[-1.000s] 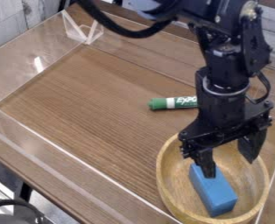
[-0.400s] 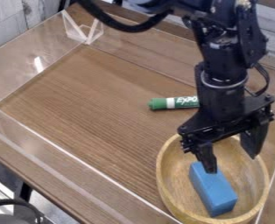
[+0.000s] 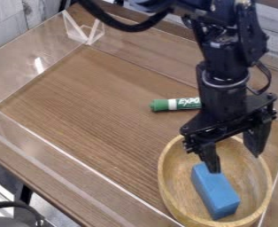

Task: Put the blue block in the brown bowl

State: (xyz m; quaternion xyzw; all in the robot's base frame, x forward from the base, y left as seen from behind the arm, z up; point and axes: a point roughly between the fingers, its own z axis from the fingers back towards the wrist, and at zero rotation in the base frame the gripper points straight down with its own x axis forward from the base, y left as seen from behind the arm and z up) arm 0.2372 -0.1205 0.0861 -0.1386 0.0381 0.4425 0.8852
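Note:
The blue block [image 3: 215, 191] lies flat inside the brown bowl [image 3: 173, 184], toward its front right. My gripper [image 3: 235, 152] hangs just above the bowl, pointing steeply down, open, with nothing between its fingers. One fingertip [image 3: 209, 161] hovers just over the block's far end; the other finger [image 3: 262, 142] stands above the bowl's far right rim. The block rests free of both fingers.
A green-and-white marker [image 3: 174, 105] lies on the wooden tabletop just behind the bowl, left of the arm. Clear plastic walls [image 3: 35, 64] fence the table's left and back sides. The bowl sits at the front right corner.
The gripper has lifted slightly off the block and stays open above the bowl. The block and marker have not moved.

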